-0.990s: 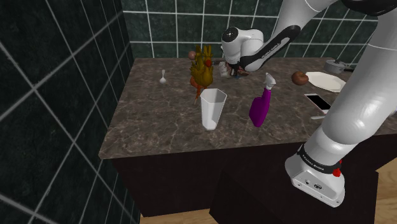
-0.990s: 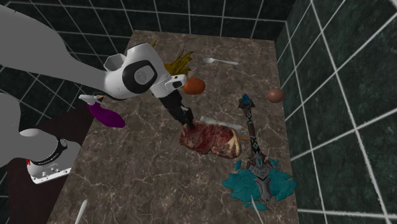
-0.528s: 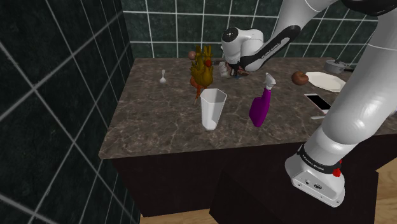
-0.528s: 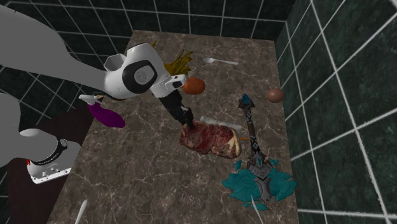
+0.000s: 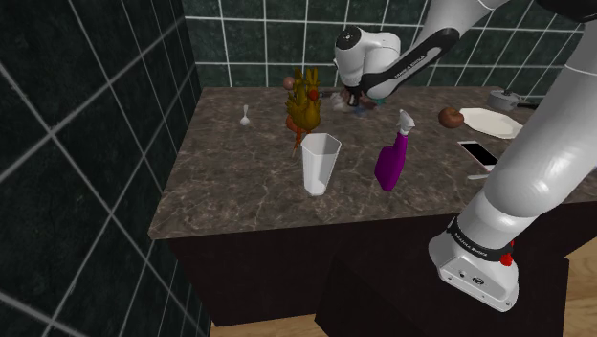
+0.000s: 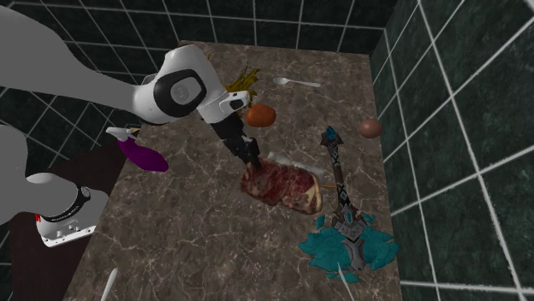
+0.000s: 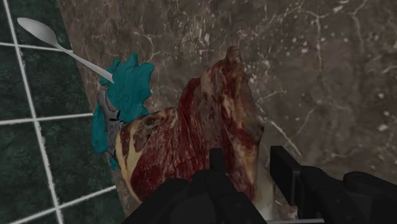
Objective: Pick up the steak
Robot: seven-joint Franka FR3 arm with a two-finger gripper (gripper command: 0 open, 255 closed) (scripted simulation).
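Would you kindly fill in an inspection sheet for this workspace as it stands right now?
Surface: brown marbled counter.
Job's things: steak, red with a pale fat edge, one end between the pincer's fingers.
Clutter: purple spray bottle, white cup, spoon, teal axe beside the steak, white plate, phone.
Grippers: black pincer shut on the steak.
Cables: nothing seen.
Surroundings: dark green tiled walls; wooden floor.
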